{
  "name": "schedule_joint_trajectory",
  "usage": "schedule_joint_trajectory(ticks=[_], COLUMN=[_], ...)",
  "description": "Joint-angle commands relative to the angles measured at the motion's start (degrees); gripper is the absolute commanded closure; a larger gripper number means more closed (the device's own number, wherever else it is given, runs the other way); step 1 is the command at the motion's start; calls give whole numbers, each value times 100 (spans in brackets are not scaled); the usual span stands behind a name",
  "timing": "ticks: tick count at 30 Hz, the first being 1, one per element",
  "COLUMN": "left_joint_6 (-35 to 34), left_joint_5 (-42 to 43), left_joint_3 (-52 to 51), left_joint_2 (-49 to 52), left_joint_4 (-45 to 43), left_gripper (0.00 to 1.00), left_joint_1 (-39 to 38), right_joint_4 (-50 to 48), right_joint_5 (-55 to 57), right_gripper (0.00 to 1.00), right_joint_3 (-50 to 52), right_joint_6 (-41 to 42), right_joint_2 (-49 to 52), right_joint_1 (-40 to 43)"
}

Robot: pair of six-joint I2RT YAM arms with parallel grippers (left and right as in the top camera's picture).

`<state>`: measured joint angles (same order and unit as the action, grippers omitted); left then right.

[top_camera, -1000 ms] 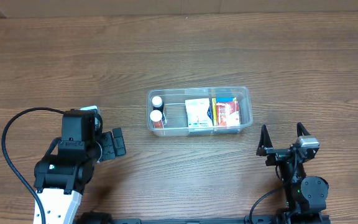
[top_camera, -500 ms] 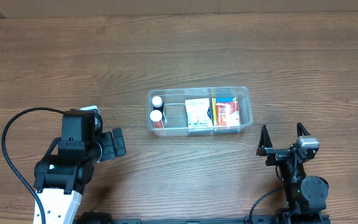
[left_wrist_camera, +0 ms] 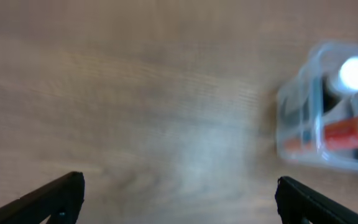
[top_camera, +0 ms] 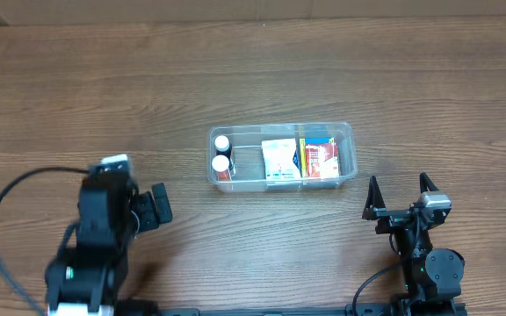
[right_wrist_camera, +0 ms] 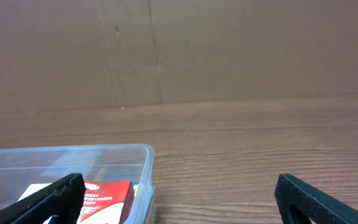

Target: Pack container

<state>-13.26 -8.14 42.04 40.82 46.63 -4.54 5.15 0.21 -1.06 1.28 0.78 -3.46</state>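
The clear plastic container sits mid-table. Inside it are two white-capped bottles at its left end and small boxes at its right. My left gripper is open and empty, left of and below the container. In the blurred left wrist view the container is at the right edge, beyond the open fingers. My right gripper is open and empty, right of and below the container. The right wrist view shows the container's corner with a red box inside, between the open fingers.
Bare wooden tabletop surrounds the container. A brown cardboard wall stands at the table's far edge. A black cable loops beside the left arm.
The left arm has turned and risen slightly. The right arm has not moved.
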Motion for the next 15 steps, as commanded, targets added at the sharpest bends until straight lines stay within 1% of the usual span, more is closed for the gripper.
schedule_joint_trajectory(ticks=[1, 4, 6, 9, 13, 15], left_joint_6=[424, 431, 442, 531, 1036, 1423], left_joint_5=[-238, -236, -236, -203, 92, 376], left_joint_3=[-1043, -1989, -2441, -3182, -3899, -4186], left_joint_2=[-1012, -1759, -2118, -2680, -3121, -3272], left_joint_4=[-739, -1631, -2170, -3220, -4616, -5243], left_gripper=[0, 0, 0, 0, 0, 0], left_joint_1=[2, 2, 13, 17, 92, 155], right_joint_4=[-33, -33, -33, -33, -33, -33], right_joint_5=[-35, -35, -35, -35, -35, -35], right_gripper=[0, 0, 0, 0, 0, 0], right_joint_3=[59, 59, 59, 59, 59, 59], right_joint_6=[-46, -46, -46, -46, -46, -46], right_joint_2=[-61, -61, -61, -61, -61, -61], right_joint_1=[0, 0, 0, 0, 0, 0])
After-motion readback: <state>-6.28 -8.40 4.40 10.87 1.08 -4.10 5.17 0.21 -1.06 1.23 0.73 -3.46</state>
